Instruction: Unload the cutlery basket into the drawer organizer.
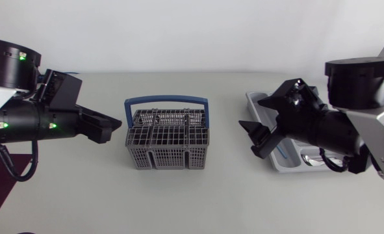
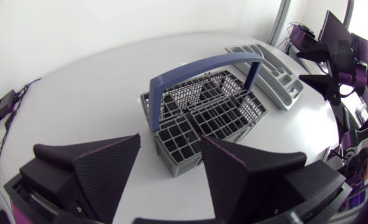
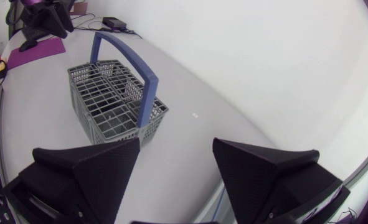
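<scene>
Basket [image 1: 167, 138] sits mid-surface [image 1: 81, 195], blue handle [image 1: 166, 99] upright, between the two arms. Left hand [image 2: 170, 140] is spread, pointing at the basket's left end, close but not touching. Right hand [image 3: 176, 142] is spread, above the organizer [image 1: 256, 103] at the surface's right, apart from the basket.

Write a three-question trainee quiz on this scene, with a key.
1. True or false: the left gripper is shut on a spoon.
2. The handle of the cutlery basket is: A red, B blue, C green.
3. Which arm hangs over the drawer organizer?
Key: 1 false, it is open; 2 B; 3 the right arm.
</scene>
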{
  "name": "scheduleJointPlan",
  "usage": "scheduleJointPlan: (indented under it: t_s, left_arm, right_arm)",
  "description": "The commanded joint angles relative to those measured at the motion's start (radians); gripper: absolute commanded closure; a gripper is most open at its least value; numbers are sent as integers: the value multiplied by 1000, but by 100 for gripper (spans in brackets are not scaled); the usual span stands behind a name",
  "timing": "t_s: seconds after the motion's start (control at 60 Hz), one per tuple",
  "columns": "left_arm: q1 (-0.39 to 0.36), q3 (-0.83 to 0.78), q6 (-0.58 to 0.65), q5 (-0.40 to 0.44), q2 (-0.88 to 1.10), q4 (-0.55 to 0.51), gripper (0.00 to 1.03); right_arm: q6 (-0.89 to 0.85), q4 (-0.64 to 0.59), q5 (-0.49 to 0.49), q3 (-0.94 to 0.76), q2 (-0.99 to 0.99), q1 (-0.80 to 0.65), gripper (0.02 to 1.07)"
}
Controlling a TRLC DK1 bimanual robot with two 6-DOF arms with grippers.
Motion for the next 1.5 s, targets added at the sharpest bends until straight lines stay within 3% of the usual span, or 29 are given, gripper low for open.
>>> scheduleJointPlan:
  t_s: [0.0, 0.35, 0.767, 1.483]
  left_arm:
    - [42, -31, 17, -9, -46, -5, 4]
    - [205, -188, 115, -30, -264, 130, 4]
    - [318, -369, 150, -30, -548, 214, 4]
    - [298, -670, -2, -118, -893, 364, 4]
  right_arm:
    - [-25, -10, 14, -50, -56, -38, 6]
    - [-72, -43, 26, -135, -218, -217, 6]
    - [3, -80, 34, -231, -430, -292, 6]
    - [295, 11, 56, -511, -834, -391, 6]
